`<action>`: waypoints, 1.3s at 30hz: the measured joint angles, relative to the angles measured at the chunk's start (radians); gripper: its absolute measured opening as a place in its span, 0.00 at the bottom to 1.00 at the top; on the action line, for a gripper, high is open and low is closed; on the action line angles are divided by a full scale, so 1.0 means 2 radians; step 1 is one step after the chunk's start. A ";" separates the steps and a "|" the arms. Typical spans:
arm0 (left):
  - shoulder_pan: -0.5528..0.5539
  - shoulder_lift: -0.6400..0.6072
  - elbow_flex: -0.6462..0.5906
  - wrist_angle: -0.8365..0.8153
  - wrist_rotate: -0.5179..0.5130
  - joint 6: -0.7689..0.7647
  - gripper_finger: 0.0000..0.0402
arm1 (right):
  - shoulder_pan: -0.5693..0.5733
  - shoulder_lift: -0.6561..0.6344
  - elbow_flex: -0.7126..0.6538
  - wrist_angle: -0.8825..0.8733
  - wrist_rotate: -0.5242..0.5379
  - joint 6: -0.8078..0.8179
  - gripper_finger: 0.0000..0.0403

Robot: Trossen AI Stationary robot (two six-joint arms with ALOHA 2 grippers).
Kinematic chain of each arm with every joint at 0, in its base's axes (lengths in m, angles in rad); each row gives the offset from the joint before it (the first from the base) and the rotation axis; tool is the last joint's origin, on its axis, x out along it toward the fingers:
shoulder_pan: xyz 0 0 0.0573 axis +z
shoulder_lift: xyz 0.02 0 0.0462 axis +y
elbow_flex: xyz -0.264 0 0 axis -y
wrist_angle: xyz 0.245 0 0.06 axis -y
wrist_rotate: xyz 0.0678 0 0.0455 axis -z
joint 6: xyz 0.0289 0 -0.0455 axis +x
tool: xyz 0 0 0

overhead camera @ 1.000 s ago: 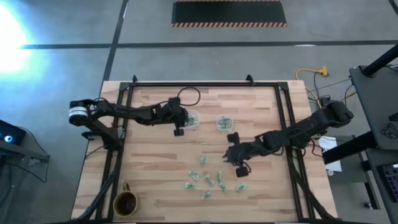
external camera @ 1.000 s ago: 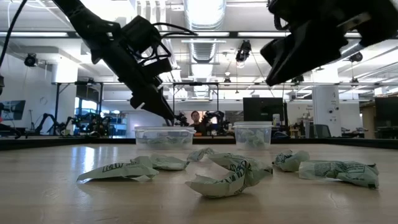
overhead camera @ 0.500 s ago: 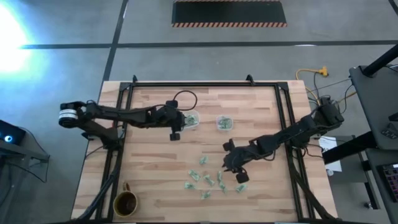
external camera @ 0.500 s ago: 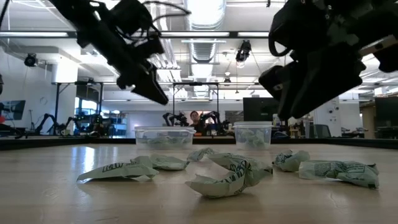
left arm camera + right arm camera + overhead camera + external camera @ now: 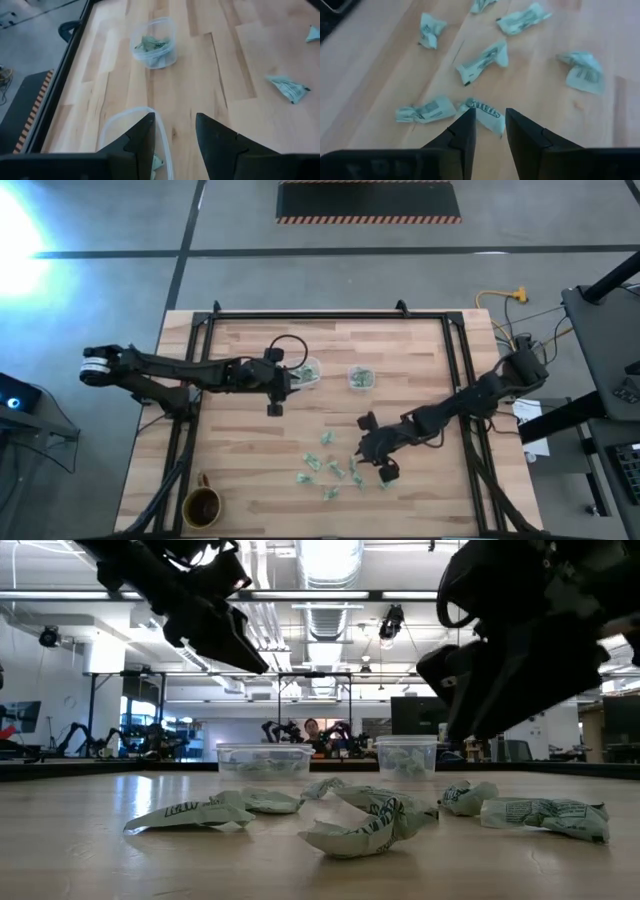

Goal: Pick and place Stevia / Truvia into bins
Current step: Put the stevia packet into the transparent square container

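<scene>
High view shows us both bins partly filled, about nine Stevia packets left on the tabletop; right hand open above them, left hand open, empty

Crumpled green-white packets lay scattered on worktop — two clear bins already held some.

The wider bin was cut off by the picture's edge, with 1 packet half hidden behind a dark finger. Print on the packets was too small to read from above.
</scene>
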 joint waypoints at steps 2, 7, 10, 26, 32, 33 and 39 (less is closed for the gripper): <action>-0.001 0.000 0.000 0.000 0.000 0.000 0.31 | 0.000 0.015 0.000 0.008 0.000 -0.001 0.26; -0.003 0.000 -0.001 -0.001 0.000 0.000 0.31 | -0.001 0.043 0.004 0.019 0.000 -0.001 0.33; -0.004 0.001 -0.002 0.000 0.000 0.000 0.31 | 0.000 0.051 0.009 0.021 0.000 -0.001 0.37; -0.004 0.000 -0.006 -0.001 0.000 0.000 0.31 | -0.003 0.056 0.007 0.030 0.000 -0.002 0.36; -0.004 0.000 -0.006 -0.001 0.000 0.000 0.31 | -0.005 0.056 0.005 0.030 0.011 -0.001 0.31; -0.004 0.000 -0.006 -0.001 0.000 0.000 0.31 | -0.005 0.056 0.005 0.030 0.013 -0.001 0.29; -0.004 0.000 -0.006 -0.001 0.000 0.000 0.31 | -0.005 0.056 0.003 0.028 0.013 -0.003 0.18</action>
